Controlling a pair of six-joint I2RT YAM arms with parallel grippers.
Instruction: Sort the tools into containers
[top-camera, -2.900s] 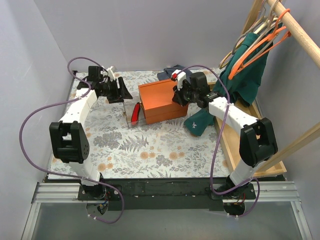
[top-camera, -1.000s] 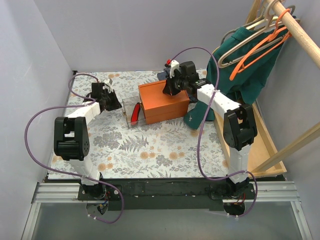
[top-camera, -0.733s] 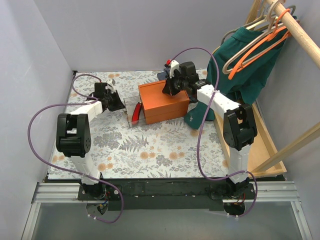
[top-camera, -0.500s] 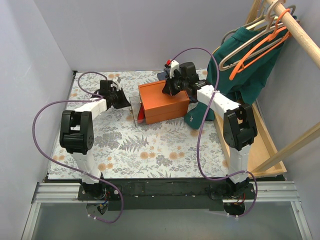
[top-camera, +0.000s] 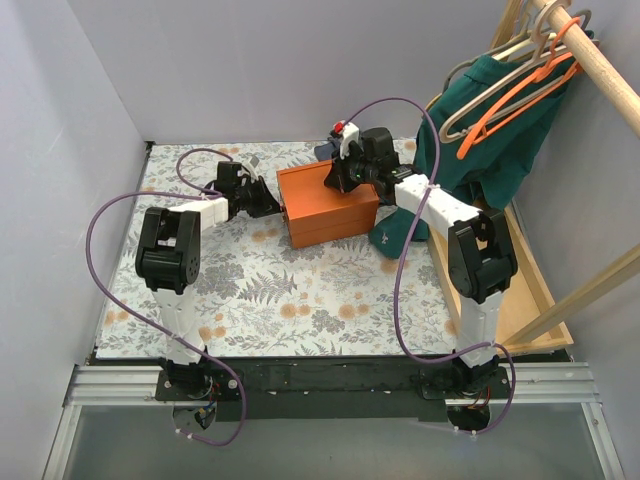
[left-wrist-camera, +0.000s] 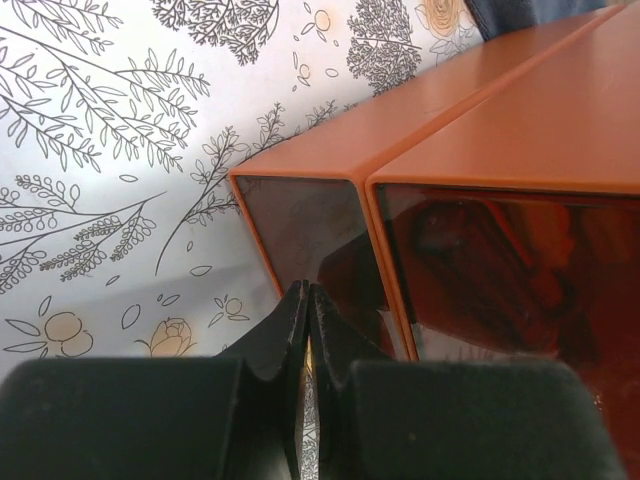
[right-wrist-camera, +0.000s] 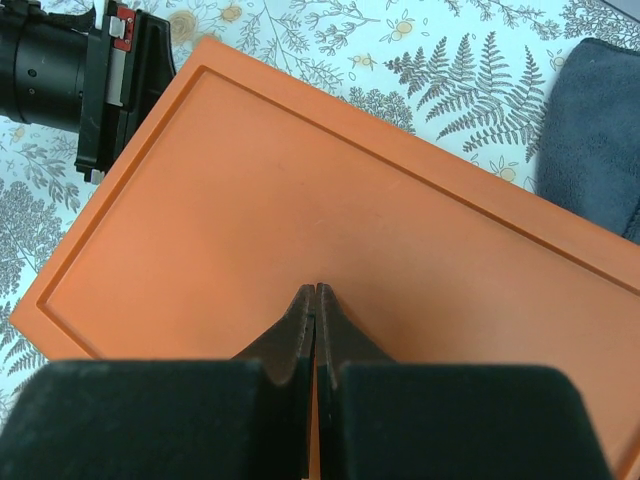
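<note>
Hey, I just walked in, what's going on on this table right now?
Both arms are working at the orange box. The left end effector is shut and sits at the box's left end. The right end effector is also shut, poised over the box's flat top. Neither one holds a tool at this moment.

White arms (top-camera: 207, 210), black joints (top-camera: 165, 255), purple cables (top-camera: 396, 285)
</note>
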